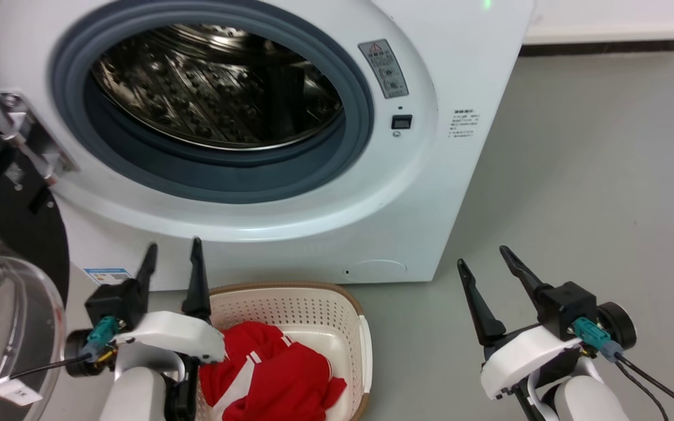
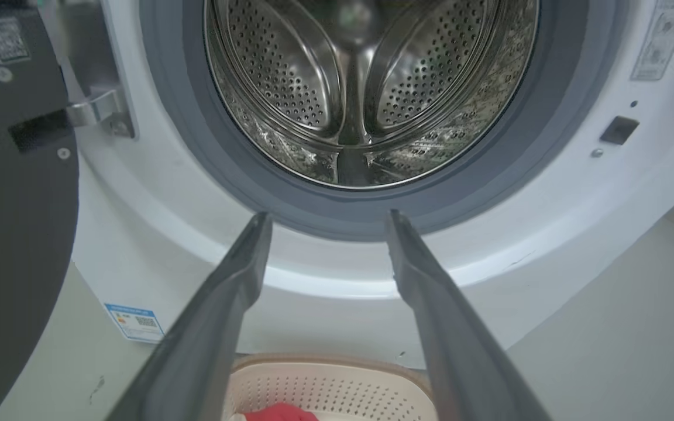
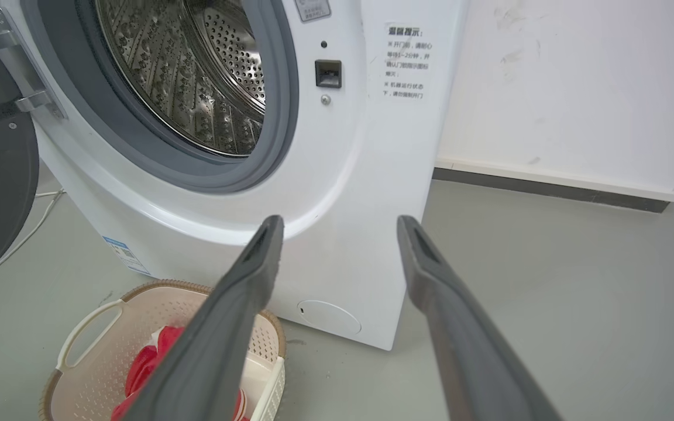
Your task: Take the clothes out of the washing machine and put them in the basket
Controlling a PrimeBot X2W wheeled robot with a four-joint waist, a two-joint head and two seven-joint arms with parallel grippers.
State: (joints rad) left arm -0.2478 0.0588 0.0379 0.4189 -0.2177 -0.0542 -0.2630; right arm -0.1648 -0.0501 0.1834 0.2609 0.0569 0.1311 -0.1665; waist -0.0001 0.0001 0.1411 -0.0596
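Observation:
The white washing machine [image 1: 290, 193] stands with its door swung open to the left, and its steel drum [image 1: 214, 88] holds nothing that I can see. Red clothes [image 1: 272, 374] with white stripes lie in the cream basket [image 1: 313, 304] on the floor in front of it. My left gripper [image 1: 173, 254] is open above the basket's left rim, its fingers pointing up at the porthole. My right gripper [image 1: 483, 260] is open over bare floor, right of the basket. The basket [image 3: 97, 327] and the clothes [image 3: 144, 362] also show in the right wrist view.
The black-rimmed glass door [image 1: 3, 280] hangs open at the far left, close to my left arm. Grey floor [image 1: 594, 193] spreads to the right of the machine. A white wall with a dark skirting [image 3: 547, 187] runs behind.

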